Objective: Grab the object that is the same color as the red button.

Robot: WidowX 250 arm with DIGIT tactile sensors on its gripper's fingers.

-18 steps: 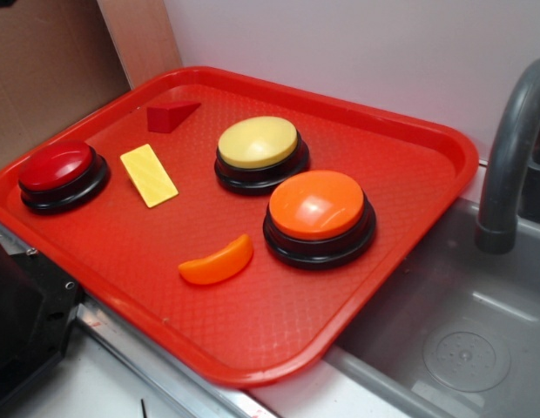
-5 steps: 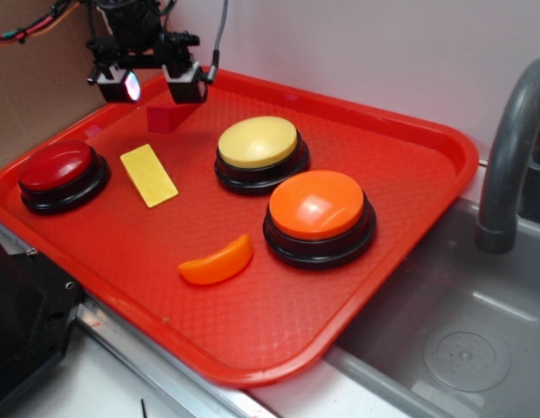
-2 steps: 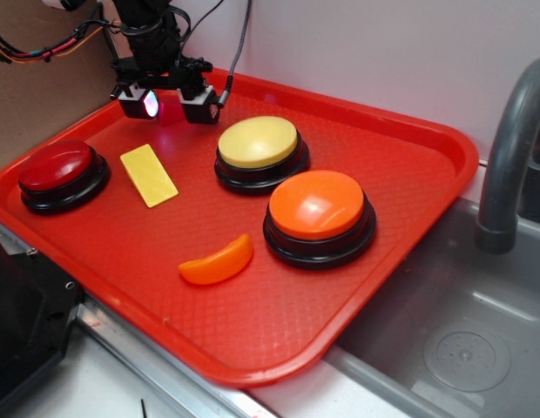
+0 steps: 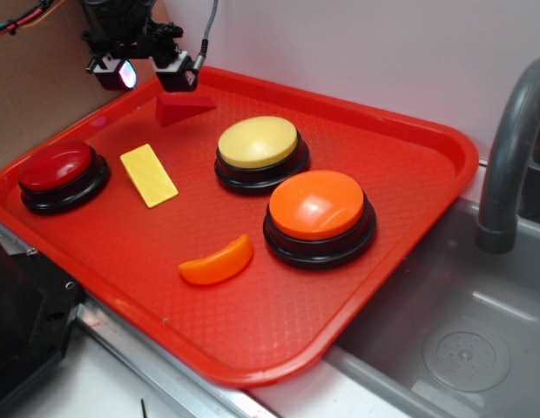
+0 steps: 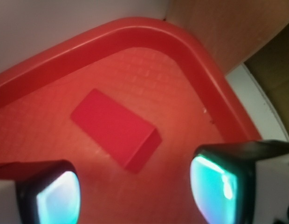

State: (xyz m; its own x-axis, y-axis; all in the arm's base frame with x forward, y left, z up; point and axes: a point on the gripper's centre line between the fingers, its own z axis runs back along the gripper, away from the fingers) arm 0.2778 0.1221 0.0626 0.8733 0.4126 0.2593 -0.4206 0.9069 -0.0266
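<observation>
**Q:** so where's the gripper (image 4: 141, 73) at right now?

**A:** Up at the far-left corner of the tray (image 4: 444, 144), fingers spread wide, nothing between them. On the wrist cam the two pads (image 5: 219, 186) sit at the bottom corners with bare tray between.

**Q:** and the red block (image 4: 183, 107)?

**A:** Lying flat on the tray, roughly 4 o'clock from the gripper in the side view, clearly apart from it. Wrist cam shows the red block (image 5: 116, 129) just ahead of the fingers, turned diagonal.

**Q:** the matching red button (image 4: 57, 170)?

**A:** Way down at 7 o'clock, near the left rim.

**Q:** so what step is this?

**A:** I'd say lining up for the grab, nothing held yet. Next it needs to centre over the block, maybe twist the wrist to match that diagonal, drop, then close.
</observation>
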